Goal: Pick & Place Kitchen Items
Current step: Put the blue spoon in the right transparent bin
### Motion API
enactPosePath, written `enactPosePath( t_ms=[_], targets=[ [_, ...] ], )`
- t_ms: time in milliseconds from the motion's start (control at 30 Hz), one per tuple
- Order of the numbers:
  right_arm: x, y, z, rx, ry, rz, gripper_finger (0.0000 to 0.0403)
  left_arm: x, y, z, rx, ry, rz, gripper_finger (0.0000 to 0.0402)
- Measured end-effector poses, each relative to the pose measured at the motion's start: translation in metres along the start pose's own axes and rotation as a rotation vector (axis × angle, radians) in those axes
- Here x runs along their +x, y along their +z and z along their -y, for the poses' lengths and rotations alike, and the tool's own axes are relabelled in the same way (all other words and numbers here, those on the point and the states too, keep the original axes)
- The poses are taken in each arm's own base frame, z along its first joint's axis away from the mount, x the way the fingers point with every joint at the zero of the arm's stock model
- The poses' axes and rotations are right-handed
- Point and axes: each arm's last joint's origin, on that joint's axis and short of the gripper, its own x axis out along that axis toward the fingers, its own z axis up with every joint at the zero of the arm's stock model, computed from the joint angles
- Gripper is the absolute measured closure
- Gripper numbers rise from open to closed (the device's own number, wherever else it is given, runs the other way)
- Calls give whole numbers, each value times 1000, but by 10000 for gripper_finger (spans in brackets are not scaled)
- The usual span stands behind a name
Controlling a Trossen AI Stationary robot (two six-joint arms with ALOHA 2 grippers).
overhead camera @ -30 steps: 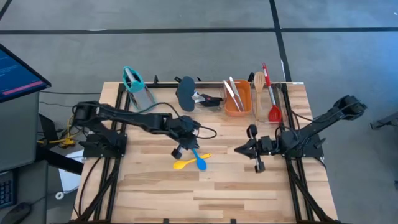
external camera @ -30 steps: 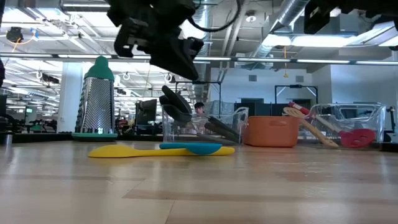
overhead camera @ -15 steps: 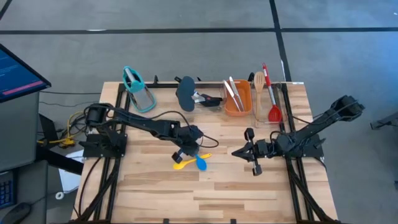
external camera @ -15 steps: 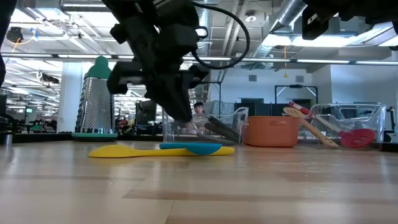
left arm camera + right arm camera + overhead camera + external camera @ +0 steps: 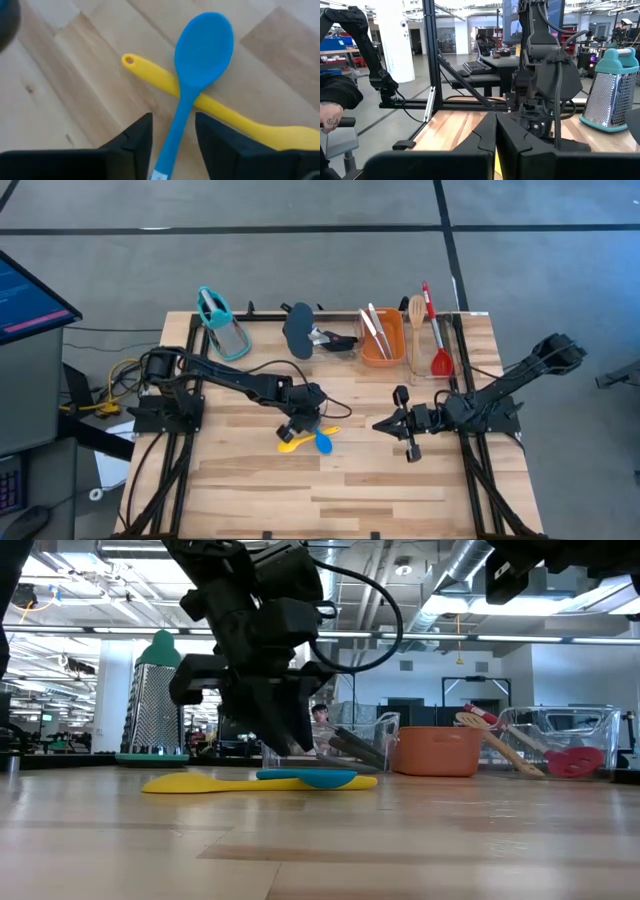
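The step in hand is the pick of the blue spoon (image 5: 200, 55). In the high view it lies near the middle of the table (image 5: 400, 500), crossed over the yellow spoon (image 5: 165, 82), the two touching where the handles meet. The left tool (image 5: 172, 137) is down over that crossing. In the left wrist view its two dark fingers (image 5: 137, 137) stand parted on either side of the blue handle, with a clear gap on each side, so it holds nothing yet. In the low view, at centre left of the frame, the left arm reaches almost to the table top, right behind the spoons (image 5: 300, 778).

The right tool (image 5: 385, 423) waits at centre right of the high view, above bare table, its fingers pressed together and empty.

The other utensils sit at the upper middle and upper right of the high view: the tongs in the orange tub (image 5: 381, 352), and the wooden slotted spoon (image 5: 416, 310) and red spoon (image 5: 440, 362) in a clear tray beside it.

As I judge it, the next move calls for a short further descent and a close on the blue handle alone. The yellow spoon lies underneath it, so the grip must stay clear of the crossing point, or both may lift or the yellow one may be dragged along. After that, a straight lift and a carry toward the containers at the top of the frame.
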Motion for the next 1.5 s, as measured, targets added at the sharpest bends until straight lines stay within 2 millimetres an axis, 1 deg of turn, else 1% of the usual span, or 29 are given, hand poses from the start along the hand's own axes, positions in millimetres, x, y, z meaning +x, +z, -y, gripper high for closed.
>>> enactPosePath(
  t_ms=[133,267,400,500,633,733,933,1033,1200,1433,1500],
  targets=[
    [0,0,0,3,0,0,402,2,-4,4,-6,-33,4,239],
    [0,0,0,3,0,0,402,8,-15,12,-10,-43,-13,230],
    [0,0,0,3,0,2,402,10,-17,12,-35,-5,17,237],
    [0,1,0,5,0,7,402,10,-16,7,-57,30,47,245],
    [0,1,0,7,0,12,402,9,-19,3,-89,34,41,255],
    [0,2,0,7,0,15,402,16,-24,3,-135,-10,39,262],
    [0,2,0,5,0,16,402,39,-34,7,-159,-71,13,272],
    [0,2,0,5,0,16,402,40,-34,7,-158,-69,16,279],
    [0,2,0,5,0,15,402,28,-30,4,-152,-33,37,308],
    [0,2,0,7,0,19,402,20,-28,3,-148,-10,24,388],
    [0,3,0,11,0,29,402,18,-28,2,-147,29,6,393]
  ],
)
